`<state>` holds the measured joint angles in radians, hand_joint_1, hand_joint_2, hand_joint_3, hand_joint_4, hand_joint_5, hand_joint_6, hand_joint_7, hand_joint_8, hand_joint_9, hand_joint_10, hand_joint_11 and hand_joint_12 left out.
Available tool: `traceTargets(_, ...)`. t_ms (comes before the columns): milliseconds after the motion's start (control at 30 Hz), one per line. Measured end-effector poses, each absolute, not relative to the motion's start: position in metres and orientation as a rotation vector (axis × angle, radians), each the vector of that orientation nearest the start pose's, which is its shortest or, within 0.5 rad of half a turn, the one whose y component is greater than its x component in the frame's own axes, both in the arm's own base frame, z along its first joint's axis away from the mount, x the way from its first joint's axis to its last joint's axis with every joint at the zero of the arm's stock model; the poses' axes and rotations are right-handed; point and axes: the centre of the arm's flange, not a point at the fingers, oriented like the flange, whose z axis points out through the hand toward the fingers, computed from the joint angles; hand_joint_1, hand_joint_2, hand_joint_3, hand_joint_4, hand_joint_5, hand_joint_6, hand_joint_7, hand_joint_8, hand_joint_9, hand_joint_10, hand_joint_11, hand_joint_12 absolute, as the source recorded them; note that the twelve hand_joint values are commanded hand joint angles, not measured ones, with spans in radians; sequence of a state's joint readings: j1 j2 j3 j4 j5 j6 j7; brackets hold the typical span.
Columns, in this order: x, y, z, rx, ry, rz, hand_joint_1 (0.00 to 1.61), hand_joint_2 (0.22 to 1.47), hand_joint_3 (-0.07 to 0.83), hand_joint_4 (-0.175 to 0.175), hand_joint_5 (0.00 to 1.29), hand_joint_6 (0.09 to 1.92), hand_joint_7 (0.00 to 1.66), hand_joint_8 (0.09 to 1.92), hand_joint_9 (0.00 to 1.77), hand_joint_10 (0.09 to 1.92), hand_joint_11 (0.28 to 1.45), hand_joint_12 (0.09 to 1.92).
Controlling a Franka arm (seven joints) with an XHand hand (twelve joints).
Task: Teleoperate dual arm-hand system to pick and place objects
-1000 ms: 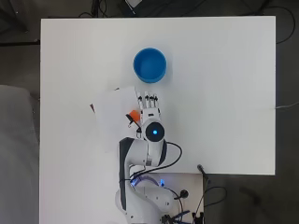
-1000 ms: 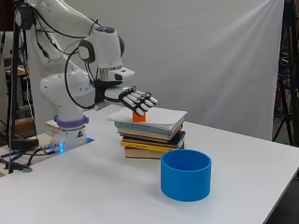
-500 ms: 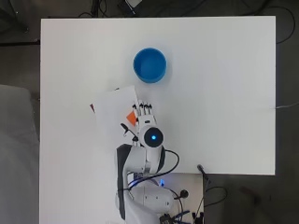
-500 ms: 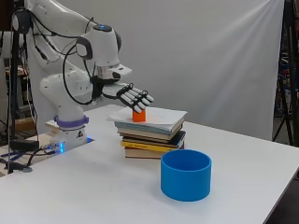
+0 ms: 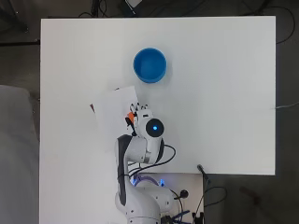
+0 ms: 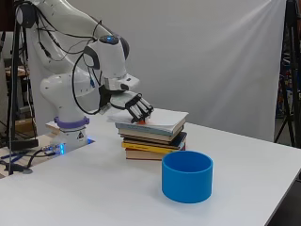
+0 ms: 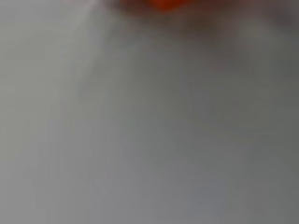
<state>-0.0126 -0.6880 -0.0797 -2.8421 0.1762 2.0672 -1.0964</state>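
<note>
A small orange object (image 5: 131, 117) sits on the white top book of a stack of books (image 6: 155, 134) near the arm's base. My hand (image 6: 136, 106) has come down onto it, and its black fingers (image 5: 140, 110) curl over and around it. Only a sliver of the orange object (image 6: 141, 122) shows under the fingers in the side view. The wrist view is a blur of the white book cover, with the orange object (image 7: 163, 3) at one edge. A blue round cup (image 5: 149, 65) stands open on the table beyond the books.
The white table (image 5: 224, 93) stretches wide to the right of the books and the cup. The blue cup (image 6: 187, 176) stands in front of the book stack in the side view. Cables lie by the arm's base (image 5: 140, 205).
The hand has tipped down and dropped from just above the orange object onto it. Its fingers went from straight to curled round the object. Books and cup have not moved.
</note>
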Motion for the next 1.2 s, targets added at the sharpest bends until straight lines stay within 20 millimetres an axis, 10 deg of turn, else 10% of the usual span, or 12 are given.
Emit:
traceTargets(67, 0.308, -0.014, 0.372, -2.541, -1.391, -0.107, 1.13, 1.30, 0.005, -0.131, 0.53, 1.46, 0.77, 1.56, 0.91, 1.80, 0.65, 1.66)
traceTargets(100, 0.309, -0.012, 0.375, -2.506, -1.440, -0.134, 1.18, 1.29, 0.001, -0.062, 0.49, 1.23, 0.74, 1.53, 0.84, 1.64, 0.59, 1.48)
traceTargets(200, 0.320, -0.009, 0.396, -2.463, -1.540, -0.186, 1.16, 1.31, 0.002, -0.146, 0.49, 1.42, 0.76, 1.55, 0.80, 1.49, 0.56, 1.27)
traceTargets(567, 0.412, 0.005, 0.523, -2.730, -1.305, -0.229, 1.14, 1.32, 0.000, -0.175, 0.58, 1.55, 0.64, 1.60, 0.91, 1.85, 0.62, 1.58)
traceTargets(633, 0.434, 0.003, 0.529, -2.751, -1.291, -0.209, 0.97, 1.29, -0.002, 0.052, 0.64, 1.48, 0.69, 1.72, 0.95, 1.88, 0.66, 1.63)
traceTargets(700, 0.454, -0.003, 0.522, -2.770, -1.251, -0.160, 0.90, 1.27, -0.002, 0.145, 0.67, 1.44, 0.74, 1.80, 1.01, 1.91, 0.71, 1.68)
traceTargets(800, 0.483, -0.017, 0.494, -2.770, -1.181, -0.072, 0.88, 1.26, -0.001, 0.173, 0.69, 1.41, 0.77, 1.86, 1.06, 1.92, 0.75, 1.73)
traceTargets(967, 0.522, -0.041, 0.434, -2.762, -1.101, 0.073, 0.90, 1.15, -0.001, 0.068, 0.64, 0.34, 0.63, 1.80, 0.91, 1.89, 0.67, 1.63)
traceTargets(1133, 0.539, -0.051, 0.421, -2.747, -1.070, 0.077, 0.90, 1.14, 0.000, 0.051, 0.70, 0.16, 0.59, 1.76, 0.83, 1.85, 0.60, 1.50)
traceTargets(1200, 0.549, -0.052, 0.408, -2.739, -1.054, 0.094, 1.14, 1.21, 0.011, 0.040, 0.72, 0.13, 0.65, 1.59, 0.77, 1.81, 0.57, 1.37)
